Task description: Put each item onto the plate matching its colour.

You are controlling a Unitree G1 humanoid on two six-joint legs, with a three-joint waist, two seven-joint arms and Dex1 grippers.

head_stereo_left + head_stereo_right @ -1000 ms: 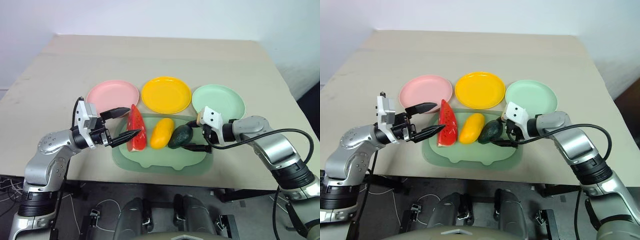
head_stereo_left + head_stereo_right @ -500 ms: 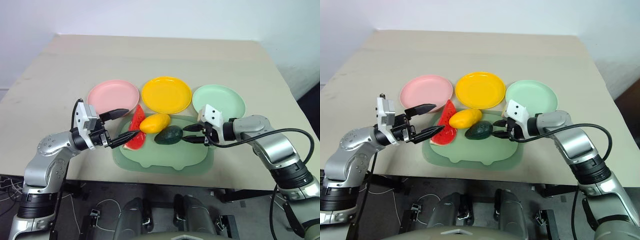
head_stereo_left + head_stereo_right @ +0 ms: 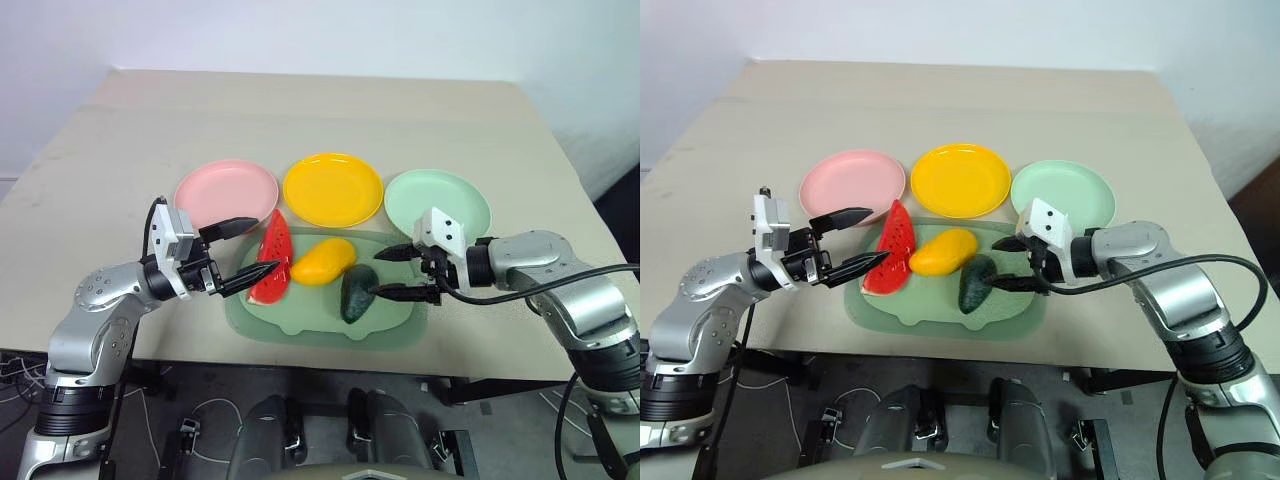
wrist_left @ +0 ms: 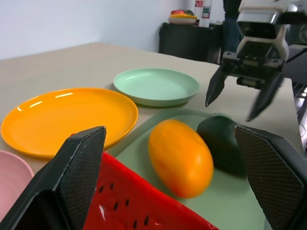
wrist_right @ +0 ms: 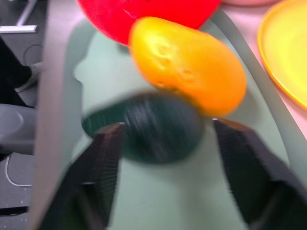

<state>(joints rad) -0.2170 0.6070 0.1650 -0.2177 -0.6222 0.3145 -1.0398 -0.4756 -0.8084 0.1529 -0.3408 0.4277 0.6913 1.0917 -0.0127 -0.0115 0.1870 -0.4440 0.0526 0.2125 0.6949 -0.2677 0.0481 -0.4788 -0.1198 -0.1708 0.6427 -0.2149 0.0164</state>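
The watermelon wedge (image 3: 273, 258), the mango (image 3: 322, 261) and the dark avocado (image 3: 356, 293) lie on the light green mat (image 3: 330, 322). Behind the mat stand the pink plate (image 3: 226, 192), the yellow plate (image 3: 332, 188) and the mint green plate (image 3: 437, 200), all bare. My left gripper (image 3: 264, 245) is open, level, with its fingertips at the watermelon's left side. At the mat's right edge my right gripper (image 3: 379, 274) is open, holding nothing. Its lower fingertip is at the avocado's right edge. In the right wrist view the avocado (image 5: 153, 127) lies blurred ahead of the open fingers (image 5: 103, 167).
The beige table (image 3: 300, 110) stretches well beyond the plates. Its front edge runs just below the mat. The left wrist view shows dark furniture (image 4: 192, 40) and a plate on it past the table's far side.
My right gripper shut at the avocado, then opened and drew back to the right and up. The avocado has ended nearer the mat's front edge, and the mango was knocked over and lies tilted.
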